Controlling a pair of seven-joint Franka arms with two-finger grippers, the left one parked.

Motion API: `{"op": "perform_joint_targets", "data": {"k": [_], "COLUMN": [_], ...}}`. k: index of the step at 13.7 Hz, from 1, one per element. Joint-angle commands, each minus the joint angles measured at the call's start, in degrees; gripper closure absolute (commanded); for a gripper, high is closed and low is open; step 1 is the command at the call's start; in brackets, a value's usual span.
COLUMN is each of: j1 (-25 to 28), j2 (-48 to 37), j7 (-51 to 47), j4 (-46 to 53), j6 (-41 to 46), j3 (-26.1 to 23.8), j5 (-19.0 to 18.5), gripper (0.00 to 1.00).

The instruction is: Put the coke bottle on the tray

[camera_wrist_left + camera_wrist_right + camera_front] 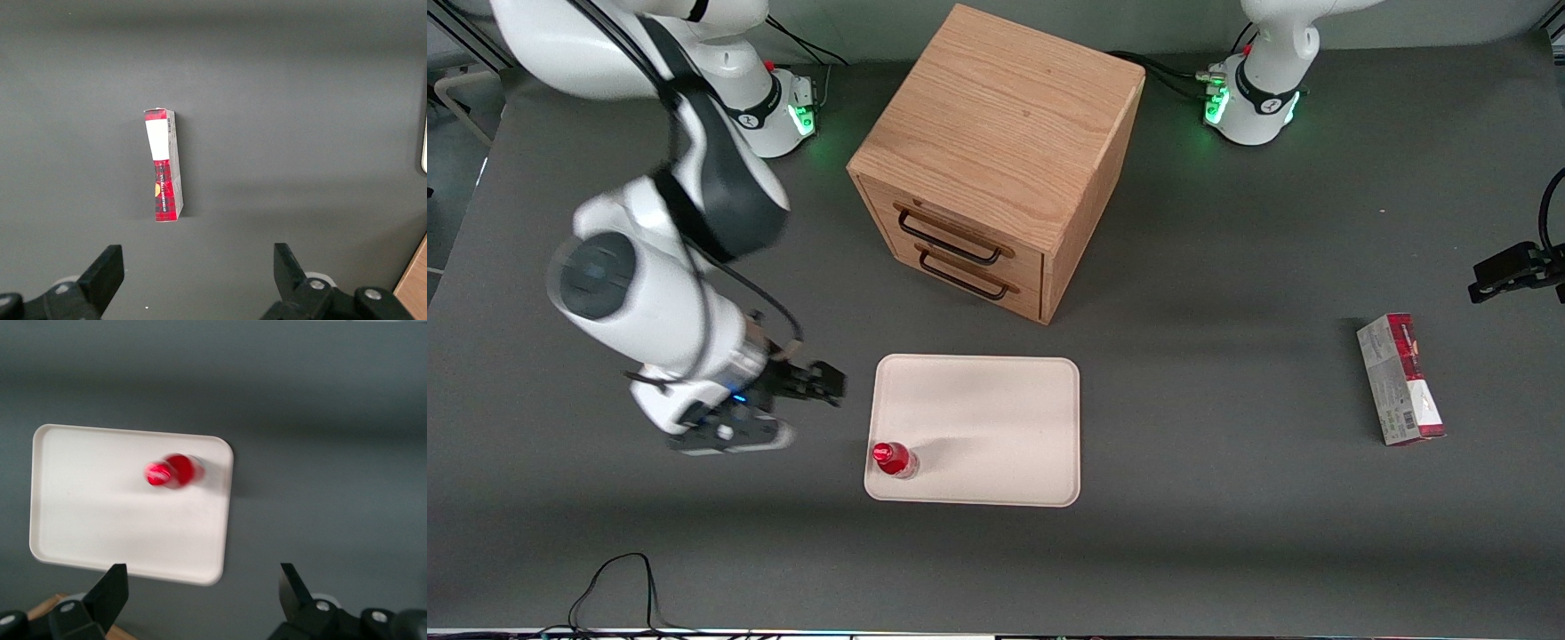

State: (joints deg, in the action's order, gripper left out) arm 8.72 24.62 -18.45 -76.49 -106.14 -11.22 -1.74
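Note:
The coke bottle [895,460], red with a red cap, stands upright on the cream tray [996,418], in the tray's corner nearest the front camera on the working arm's side. It also shows in the right wrist view [173,472] standing near a corner of the tray [100,513]. My gripper [818,384] is open and empty. It hangs above the table beside the tray's edge on the working arm's side, apart from the bottle. Its black fingers [110,590] stand wide apart, with a corner of the tray and bare table between them.
A wooden drawer cabinet [996,160] with two black handles stands farther from the front camera than the tray. A red-and-grey carton [1400,380] lies toward the parked arm's end of the table; it also shows in the left wrist view [165,165].

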Motion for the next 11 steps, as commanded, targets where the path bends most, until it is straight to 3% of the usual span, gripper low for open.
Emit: {"op": "perform_joint_targets", "data": {"k": [1,5,7,11], "j1": [-0.46,-0.37,-0.46,-0.64], "j2": [-19.56,-37.51,-38.59,-36.49], "j7": [4.82,5.0,5.09,5.09], "j4": [-22.07,-38.27,-37.24,-31.88], "j6": [0.05,2.33,6.63,9.81], "j3": [7.76,12.27,13.06,14.38], "j5": [3.85,2.98,0.79,1.3], "gripper": [0.0,0.0,0.0,0.0]}}
